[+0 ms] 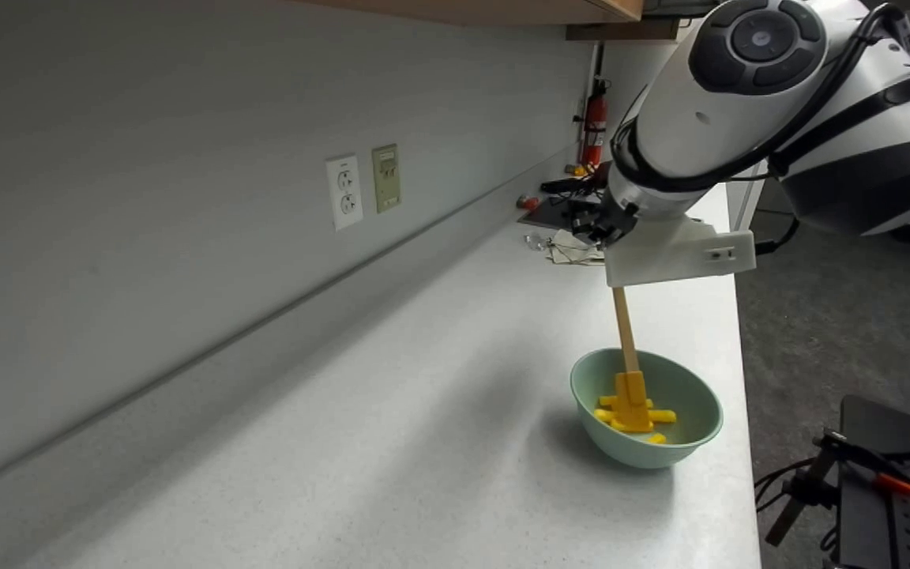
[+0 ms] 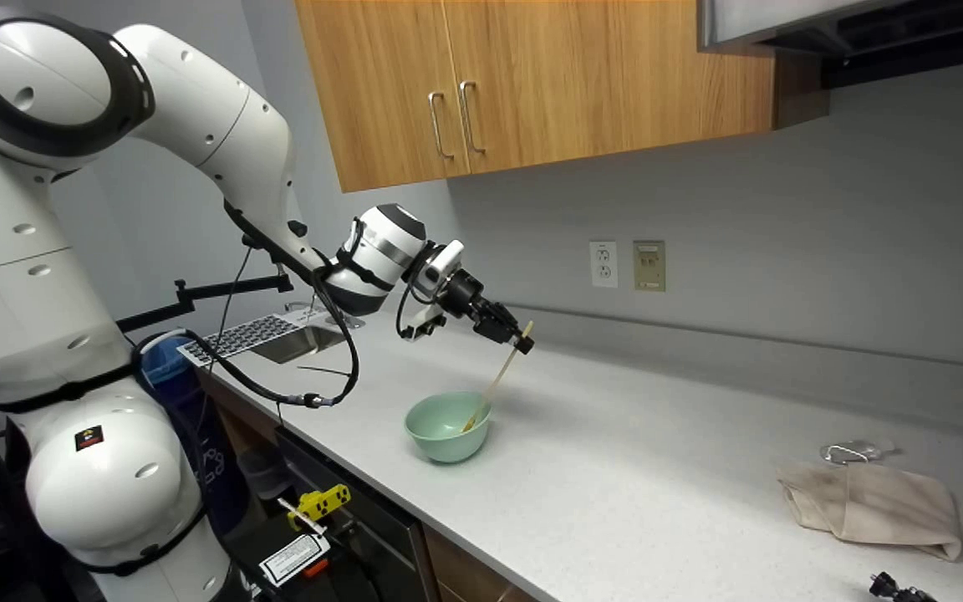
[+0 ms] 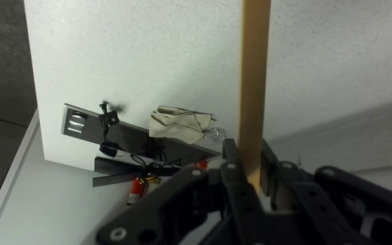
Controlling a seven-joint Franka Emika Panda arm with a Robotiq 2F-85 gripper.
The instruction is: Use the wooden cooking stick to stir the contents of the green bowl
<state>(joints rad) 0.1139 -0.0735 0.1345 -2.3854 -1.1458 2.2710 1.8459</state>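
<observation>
White robot arm at near left, posed for stirring.
In an exterior view the arm extends right over the counter. The green bowl stands close to the counter's near edge, presumably for easy reach; nothing visible braces it, so a hard push could slide it. The gripper, above and right of the bowl, is clamped on the wooden cooking stick with a pad against each side. The hold is near the upper end, which gives enough length to work low in the bowl with the gripper clear of the rim. The stick slants, upper end to the right. Its yellow head stands inside the bowl among the yellow pieces; judged ready to stir, contact with the bowl's floor not confirmed.
</observation>
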